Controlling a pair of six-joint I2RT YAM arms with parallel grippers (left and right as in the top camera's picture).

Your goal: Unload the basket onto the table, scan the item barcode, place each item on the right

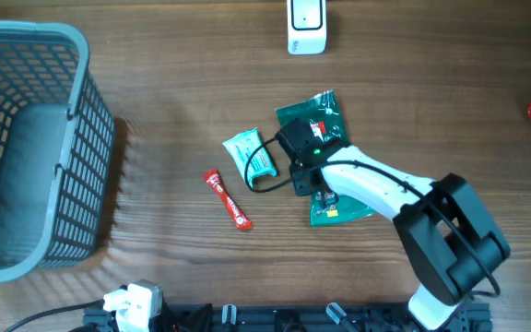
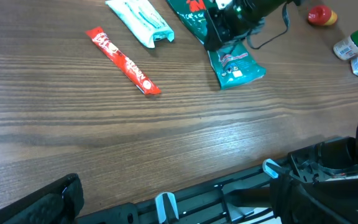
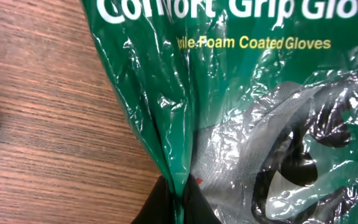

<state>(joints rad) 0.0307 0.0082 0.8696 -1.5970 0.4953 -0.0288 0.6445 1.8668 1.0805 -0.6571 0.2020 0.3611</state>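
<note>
1. R claw (image 3: 176,200) was pinched shut on a fold of the green glove pack (image 3: 247,93), which lay flat mid-table (image 1: 155,92).
2. R arm (image 1: 367,184) reached from the near right edge, up and left to the pack, claw down on it.
3. L claw (image 2: 185,196) hung wide open w/ nothing in it, high by the near edge.
4. Teal pack (image 1: 250,152) lay just left of the glove pack, w/ a red stick (image 1: 227,200) near it.
5. Grey basket (image 1: 81,55) stood far left, well apart; only its mesh floor showed inside.
6. White scanner (image 1: 306,23) stood at the far edge.
</note>
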